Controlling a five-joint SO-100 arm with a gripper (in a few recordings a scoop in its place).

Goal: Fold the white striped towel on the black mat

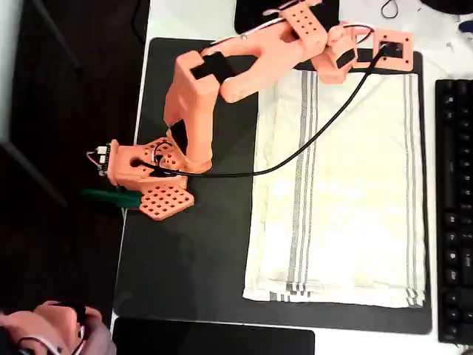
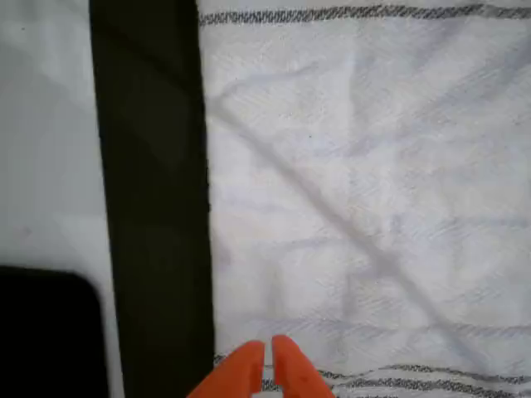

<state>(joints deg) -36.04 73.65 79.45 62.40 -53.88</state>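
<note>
Item: white striped towel. Cream-white cloth with bands of thin grey stripes, spread flat in more than one layer on the black mat. It covers the right half of the mat in the overhead view, its far edge near the mat's far edge and its near edge just short of the mat's near edge. At least one fold is made already.

Handling, as judged: light, soft and limp, with shallow wrinkles across the middle. It will drape and sag when lifted, and it may drag or bunch on the matte surface. It is not fragile. The best hold is probably a corner or a hem at the far edge, pinched thin, so that only one layer comes up.

Item: pincer. Orange fingertips close together, nothing between them; it is clenched or nearly so. In the wrist view it hovers over the towel's striped hem, beside the bare mat strip. In the overhead view the arm reaches to the mat's far edge.

Item: black cable. It trails across the towel and could snag a fold.

Containers: none in sight.

Adjacent: keyboard past the mat's right edge.
</note>
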